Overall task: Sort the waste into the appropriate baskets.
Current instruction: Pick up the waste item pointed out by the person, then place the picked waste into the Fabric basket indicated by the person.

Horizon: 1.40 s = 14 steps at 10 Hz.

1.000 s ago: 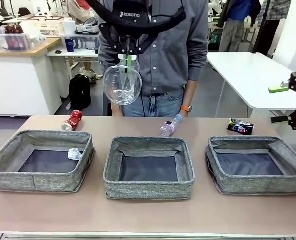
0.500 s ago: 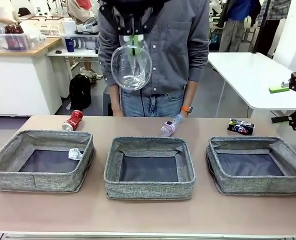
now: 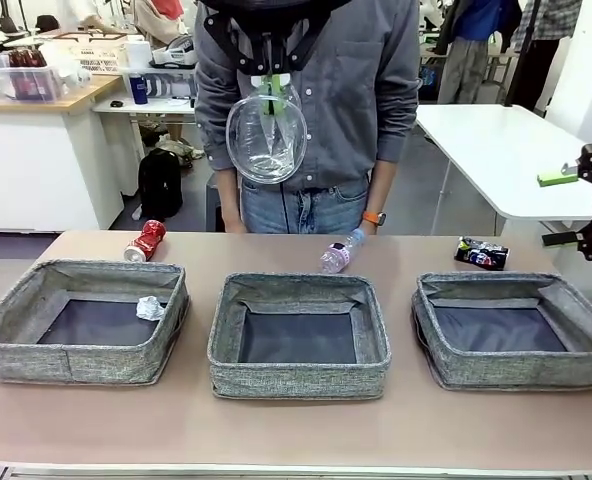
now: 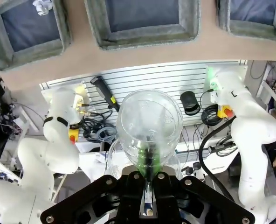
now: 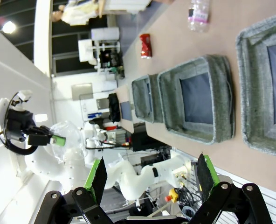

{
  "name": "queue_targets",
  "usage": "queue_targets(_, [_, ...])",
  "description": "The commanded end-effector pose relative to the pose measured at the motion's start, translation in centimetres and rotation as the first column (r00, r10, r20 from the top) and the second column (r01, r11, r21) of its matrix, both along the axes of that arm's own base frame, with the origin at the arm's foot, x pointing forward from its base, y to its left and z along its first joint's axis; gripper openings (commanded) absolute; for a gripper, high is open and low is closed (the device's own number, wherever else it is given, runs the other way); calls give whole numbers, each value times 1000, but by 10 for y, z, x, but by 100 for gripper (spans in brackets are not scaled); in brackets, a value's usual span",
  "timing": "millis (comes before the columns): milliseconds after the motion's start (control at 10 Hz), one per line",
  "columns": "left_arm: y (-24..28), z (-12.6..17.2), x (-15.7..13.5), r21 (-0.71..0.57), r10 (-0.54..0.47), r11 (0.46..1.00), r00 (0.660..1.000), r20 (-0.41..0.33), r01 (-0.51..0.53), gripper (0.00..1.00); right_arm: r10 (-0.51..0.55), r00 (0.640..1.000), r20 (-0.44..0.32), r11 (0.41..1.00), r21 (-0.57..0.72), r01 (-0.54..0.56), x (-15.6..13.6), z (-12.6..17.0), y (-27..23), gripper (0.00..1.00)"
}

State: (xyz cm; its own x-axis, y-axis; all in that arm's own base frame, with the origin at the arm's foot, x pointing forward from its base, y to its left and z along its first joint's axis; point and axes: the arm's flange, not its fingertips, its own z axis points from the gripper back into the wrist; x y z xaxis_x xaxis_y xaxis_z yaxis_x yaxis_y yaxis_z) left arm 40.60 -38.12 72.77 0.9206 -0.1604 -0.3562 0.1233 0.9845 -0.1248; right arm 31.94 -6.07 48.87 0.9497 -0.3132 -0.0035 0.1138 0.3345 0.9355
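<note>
Left gripper point(image 3: 267, 92) point(image 4: 147, 164): jaws closed on the thin wall of a clear plastic cup point(image 3: 266, 140) point(image 4: 149, 125), a transparent, rounded shell held high above the middle basket point(image 3: 296, 290). Right gripper point(image 3: 561, 208) point(image 5: 152, 176): green-padded jaws wide apart, empty, far right of that basket. The basket is grey woven fabric with soft walls and a dark flat base. Just behind it lies a clear bottle with pink label point(image 3: 340, 252); a crushed red can point(image 3: 146, 241) lies behind it to the left.
</note>
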Motion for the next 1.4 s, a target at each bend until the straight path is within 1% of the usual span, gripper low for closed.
queue_targets(0, [3, 2, -4, 15, 13, 1000, 1000, 0, -13, 0, 7, 1000, 15, 1000, -1, -7, -1, -1, -1, 100])
queue_targets(100, [0, 0, 0, 0, 0, 1000, 1000, 0, 0, 0, 7, 1000, 15, 1000, -1, -7, -1, -1, -1, 100])
queue_targets(200, [3, 22, -6, -33, -10, 999, 997, 71, 13, 0, 7, 1000, 15, 1000, -1, -7, -1, -1, -1, 100])
queue_targets(300, [0, 59, -16, -34, 31, 999, 991, 129, -26, 0, 7, 1000, 15, 1000, -1, -7, -1, -1, -1, 100])
queue_targets(400, [-2, 87, -22, -10, 58, 998, 988, 145, -57, 0, 7, 1000, 15, 1000, -1, -7, -1, -1, -1, 100])
queue_targets(500, [-1, 100, -25, 38, 92, 995, 991, 97, -96, 0, 7, 1000, 15, 1000, -1, -7, -1, -1, -1, 100])
queue_targets(600, [6, 43, -26, -47, 20, 999, 995, 94, -16, 0, 7, 1000, 15, 1000, -1, -7, -1, -1, -1, 100])
queue_targets(1300, [6, 43, -26, -47, 20, 999, 995, 94, -16, 0, 7, 1000, 15, 1000, -1, -7, -1, -1, -1, 100])
